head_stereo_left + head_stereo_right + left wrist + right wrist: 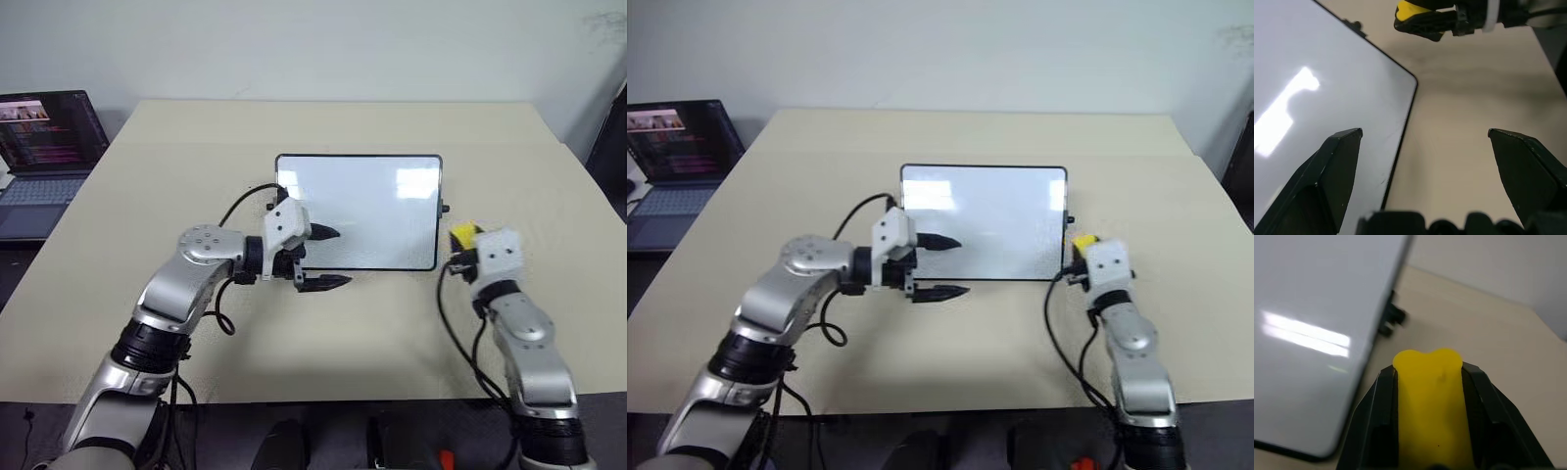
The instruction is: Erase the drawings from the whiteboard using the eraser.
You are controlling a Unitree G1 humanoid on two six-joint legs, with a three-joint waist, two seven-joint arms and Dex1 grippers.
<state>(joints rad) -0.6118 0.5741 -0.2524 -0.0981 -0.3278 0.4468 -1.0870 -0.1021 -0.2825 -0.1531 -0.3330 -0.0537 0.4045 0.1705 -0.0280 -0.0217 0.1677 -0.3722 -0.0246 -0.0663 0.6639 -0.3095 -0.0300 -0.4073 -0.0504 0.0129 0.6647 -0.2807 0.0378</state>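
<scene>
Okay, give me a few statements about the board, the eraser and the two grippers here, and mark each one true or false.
1. The right gripper is shut on the eraser. True.
2. The left gripper holds the eraser. False: its fingers are open and hold nothing.
3. The whiteboard looks free of marks. True.
4. The eraser is pressed on the middle of the whiteboard. False: it is off the board, beside its right edge.
5. A laptop sits at the left. True.
</scene>
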